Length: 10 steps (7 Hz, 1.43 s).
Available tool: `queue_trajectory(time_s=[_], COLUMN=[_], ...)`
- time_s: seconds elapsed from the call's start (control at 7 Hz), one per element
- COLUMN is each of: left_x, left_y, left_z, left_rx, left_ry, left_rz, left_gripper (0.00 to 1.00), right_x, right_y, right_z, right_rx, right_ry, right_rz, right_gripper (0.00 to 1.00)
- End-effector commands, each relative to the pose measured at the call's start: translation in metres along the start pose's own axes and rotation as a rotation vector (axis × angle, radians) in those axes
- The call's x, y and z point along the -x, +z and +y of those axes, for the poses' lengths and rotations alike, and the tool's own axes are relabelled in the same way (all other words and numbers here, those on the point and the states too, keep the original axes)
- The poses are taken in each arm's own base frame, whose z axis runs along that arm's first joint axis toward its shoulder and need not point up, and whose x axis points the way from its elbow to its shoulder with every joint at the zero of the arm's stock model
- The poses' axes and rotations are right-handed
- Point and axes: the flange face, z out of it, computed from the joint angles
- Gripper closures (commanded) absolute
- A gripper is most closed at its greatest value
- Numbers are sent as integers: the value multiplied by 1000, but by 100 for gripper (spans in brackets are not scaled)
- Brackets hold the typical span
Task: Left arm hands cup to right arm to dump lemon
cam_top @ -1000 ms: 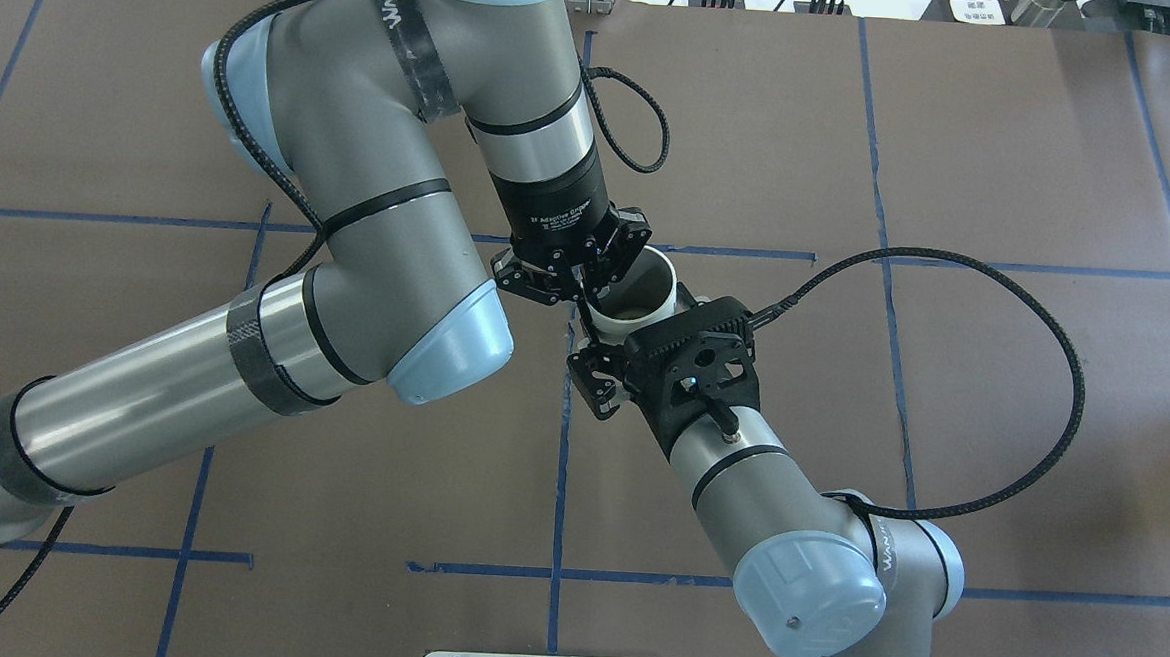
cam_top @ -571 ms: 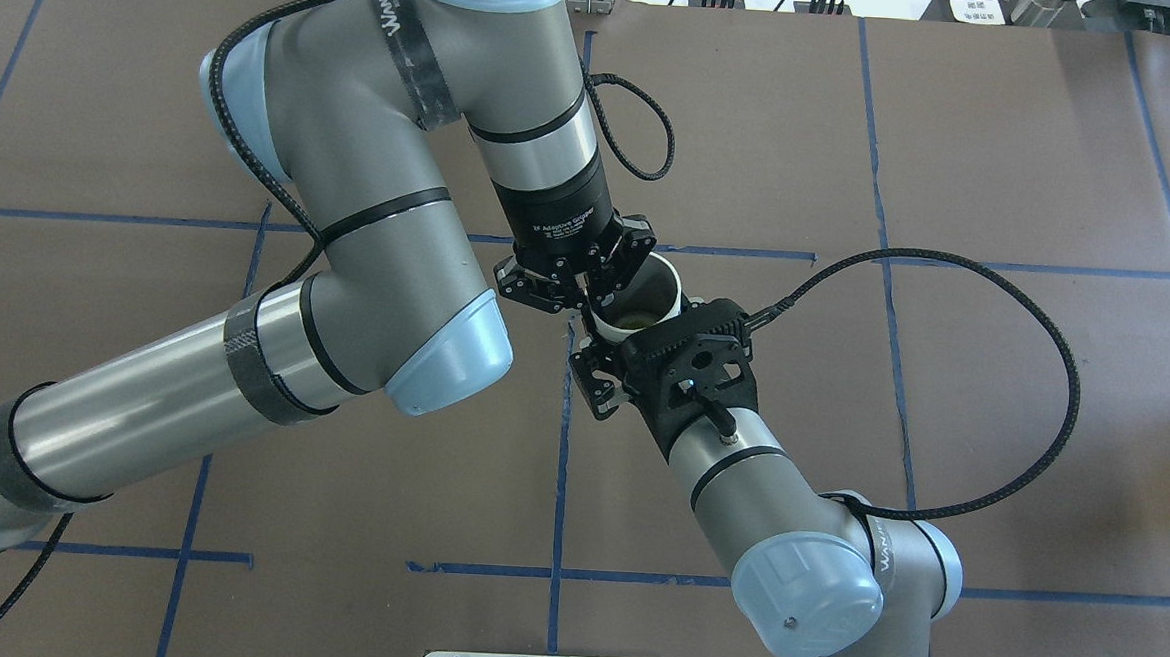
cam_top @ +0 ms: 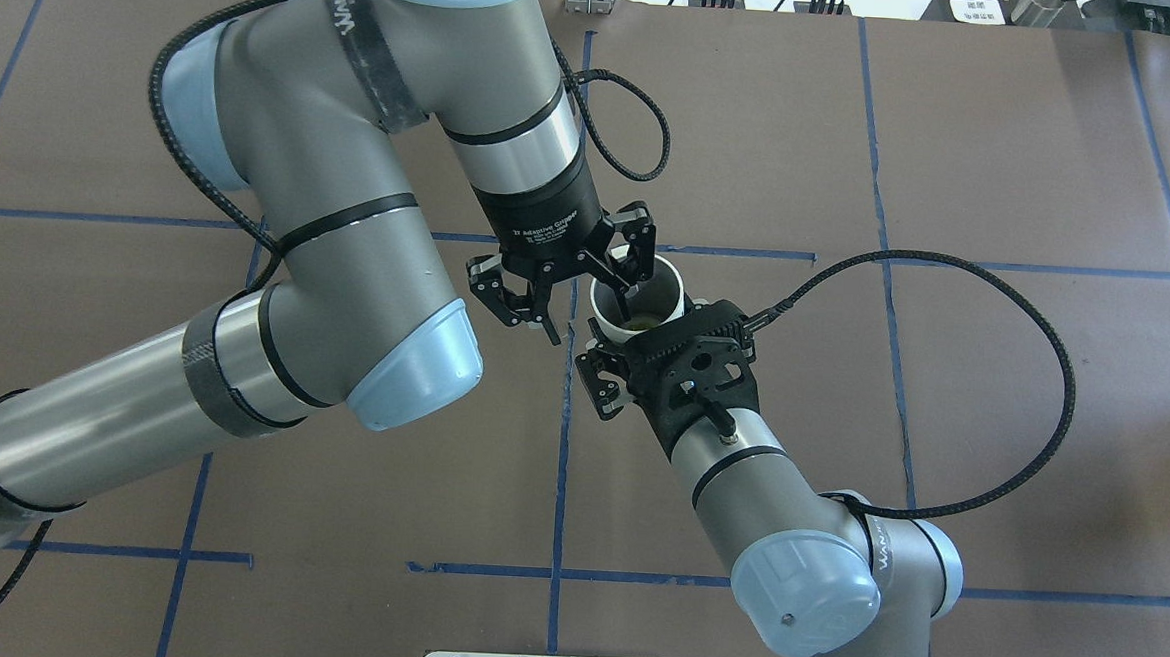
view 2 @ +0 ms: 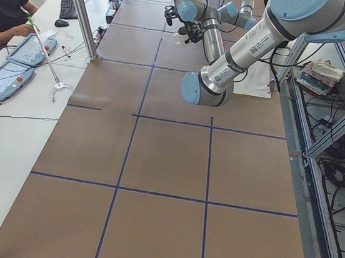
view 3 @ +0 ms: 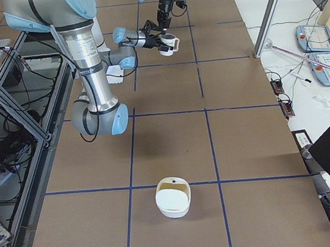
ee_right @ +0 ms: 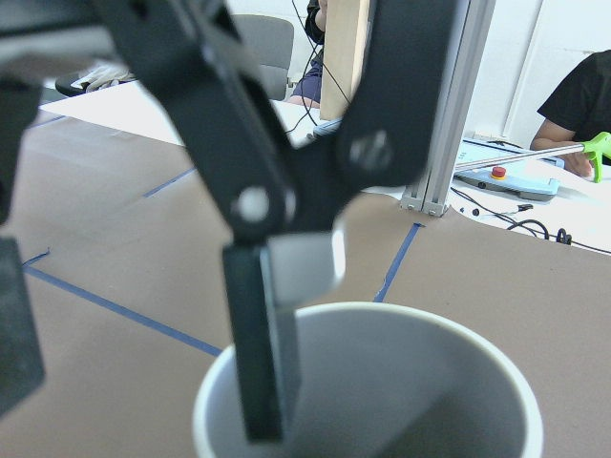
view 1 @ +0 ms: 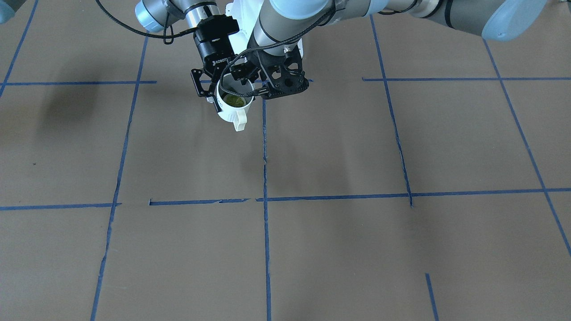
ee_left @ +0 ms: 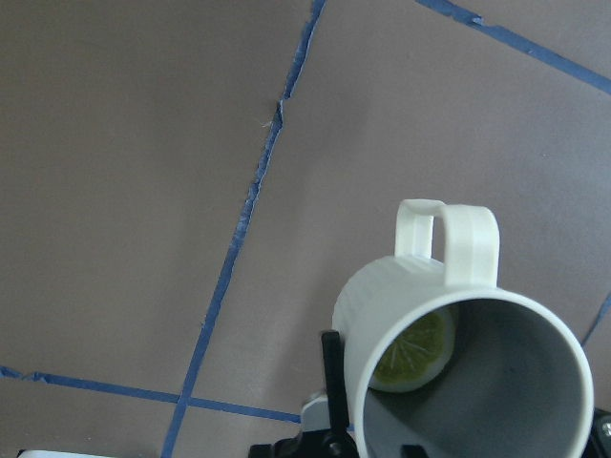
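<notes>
Your right gripper (view 1: pixel 225 91) sits nearest the base, clamped on the cup (ee_left: pixel 382 305) and holding it in the air above the table (cam_top: pixel 992 390). The right arm (cam_top: pixel 766 508) reaches forward and toward the left from a low elbow. You can see the lemon (ee_left: pixel 417 348) lying inside the cup on the handle side. The handle (view 1: pixel 241 121) points away from the robot. Just beyond, your left gripper (cam_top: pixel 594 314) comes down from above with its jaws partly open. One finger hangs in the cup's mouth and the other stands outside the rim. The left arm (cam_top: pixel 348 256) bends in a high arch from the left. Brown table, crossed by blue tape lines (cam_top: pixel 561 487), stretches well past the cup on every side. A white bowl (view 3: pixel 174 211) stands well apart toward the right end. You can read "ROBOTIQ" on the right gripper's body and "2F Adaptive Gripper" on the left one's.
</notes>
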Motion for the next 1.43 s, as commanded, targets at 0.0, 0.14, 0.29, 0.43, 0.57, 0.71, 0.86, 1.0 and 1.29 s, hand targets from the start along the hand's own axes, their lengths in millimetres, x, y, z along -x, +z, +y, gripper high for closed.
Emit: queue_trajectory(time_s=[0.0, 0.14, 0.29, 0.43, 0.57, 0.71, 0.86, 1.0, 1.29], left_x=[6, 12, 29, 40, 47, 51, 52, 54, 57], left_y=[-39, -43, -31, -25, -20, -17, -16, -14, -12], left_z=[-14, -23, -34, -40, -44, -47, -48, -50, -52], left_rx=[-54, -69, -68, -71, -72, -71, -71, -72, -72], left_ry=[3, 1, 4, 10, 5, 1, -1, -1, -6], left_rz=[49, 58, 59, 66, 56, 50, 48, 44, 40], left_gripper=[3, 2, 2, 2, 2, 2, 2, 2, 2], right_x=[-14, -42, -86, -131, -166, -201, -235, -269, -340], right_y=[1, -8, -23, -40, -41, -46, -67, -87, -123], right_z=[7, 19, 24, 16, 11, 9, 15, 30, 68], right_rx=[8, 21, 30, 26, 13, -19, -86, -108, -131], right_ry=[-12, -33, -47, -50, 0, 121, 256, 283, 361], right_rz=[17, 41, 77, 120, 179, 209, 161, 142, 140], right_gripper=[69, 71, 74, 74, 74, 76, 83, 86, 91])
